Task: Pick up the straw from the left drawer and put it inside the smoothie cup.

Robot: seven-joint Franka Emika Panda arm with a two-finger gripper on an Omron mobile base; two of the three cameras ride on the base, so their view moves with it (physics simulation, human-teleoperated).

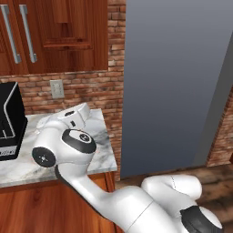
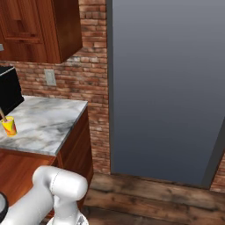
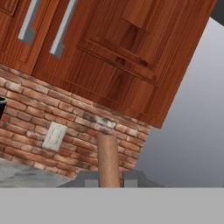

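Observation:
In the hand view my gripper [image 3: 108,178] is shut on the straw [image 3: 108,159], a pale tan stick rising between the two grey fingertips [image 3: 89,179] toward the brick wall and upper cabinets. The smoothie cup [image 2: 9,126], yellow with a red-orange mark, stands near the marble counter's front left in the right base view. A thin tan stick, the straw [image 2: 2,115], slants from the cup's mouth up to the frame's left edge. My white arm [image 1: 68,141] bends over the counter in the left base view and hides the cup there. The left drawer is out of view.
A big black appliance [image 1: 9,120] stands at the counter's left against the brick wall [image 1: 86,88], which carries an outlet [image 1: 57,88]. Reddish wood upper cabinets [image 1: 54,36] with metal bar handles hang above. A tall grey panel [image 1: 177,82] borders the marble counter [image 2: 48,118] on the right.

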